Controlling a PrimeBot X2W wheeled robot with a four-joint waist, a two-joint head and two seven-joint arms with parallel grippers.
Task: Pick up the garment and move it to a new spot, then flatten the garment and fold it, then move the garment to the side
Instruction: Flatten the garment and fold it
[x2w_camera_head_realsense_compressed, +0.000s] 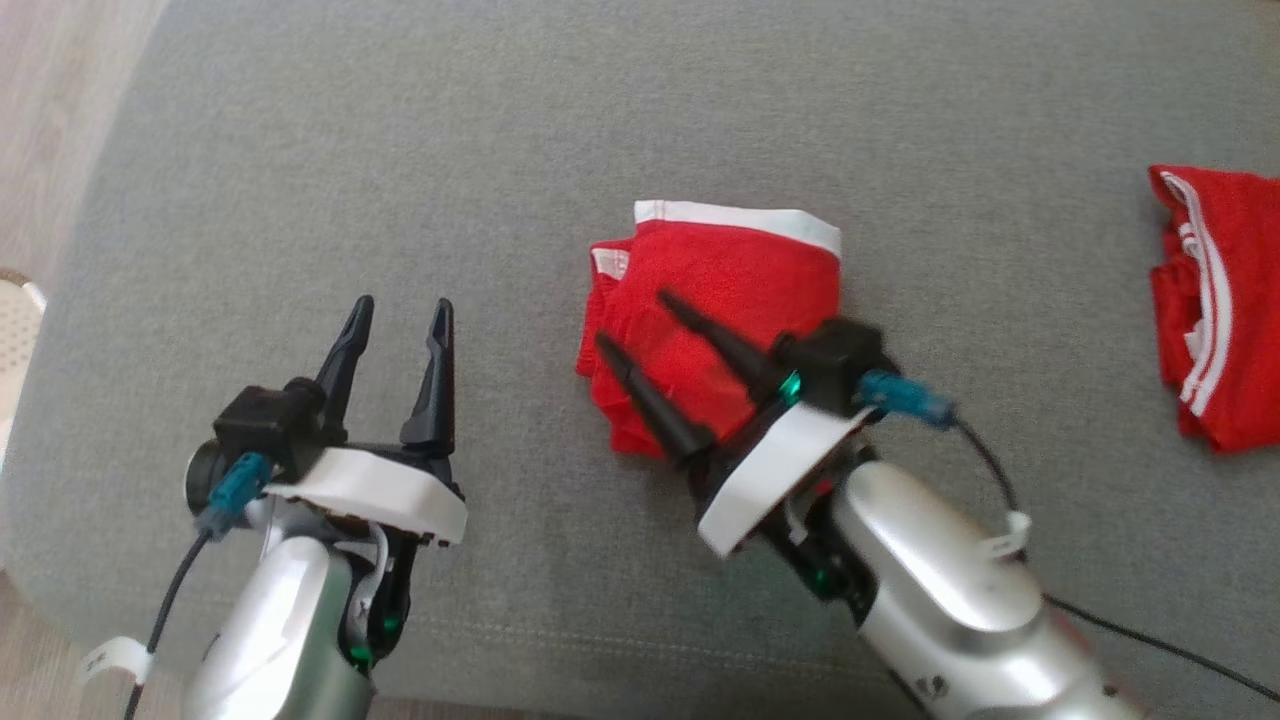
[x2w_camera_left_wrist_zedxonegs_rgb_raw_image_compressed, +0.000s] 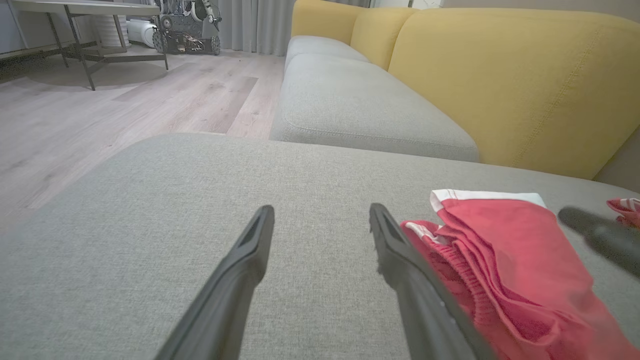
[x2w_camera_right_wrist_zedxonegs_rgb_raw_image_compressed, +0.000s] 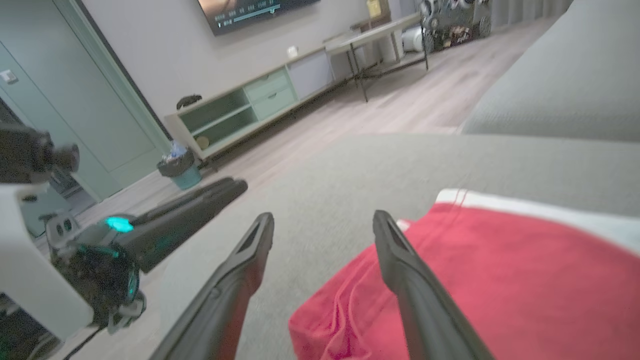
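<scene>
**Both grippers spread wide, red garment sits mid-cushion**

Writing first: small white tag (x2w_camera_head_realsense_compressed: 608, 262) at the garment's top-left corner in head view, too small to read. TV screen (x2w_camera_right_wrist_zedxonegs_rgb_raw_image_compressed: 250, 12) on the wall in R wrist view carries a line of text, too blurred to read.

Fingers now. L gripper (x2w_camera_head_realsense_compressed: 404, 302) is spread wide w/ nothing btwn its fingers (x2w_camera_left_wrist_zedxonegs_rgb_raw_image_compressed: 250, 260). It hovers over bare grey cushion (x2w_camera_head_realsense_compressed: 500, 150), just left of the garment. R gripper (x2w_camera_head_realsense_compressed: 634, 318) is also spread wide, nothing gripped. In R wrist view one of its fingers (x2w_camera_right_wrist_zedxonegs_rgb_raw_image_compressed: 395, 250) is over red cloth and the other over grey at the cloth's edge. Touching or just above? Can't tell.

Garment (x2w_camera_head_realsense_compressed: 740, 280): red, folded, lying around the middle of the cushion, under the R gripper's tips. White band (x2w_camera_head_realsense_compressed: 740, 217) is on the far edge, facing away from the robot. It runs across head view w/ a slight slope down to the right. Bundle is approx as deep as wide, so long axis is hard to call. Loose folds bunch on its left side. 2nd red garment (x2w_camera_head_realsense_compressed: 1215, 300) w/ white stripes lies well apart at the right edge.
</scene>
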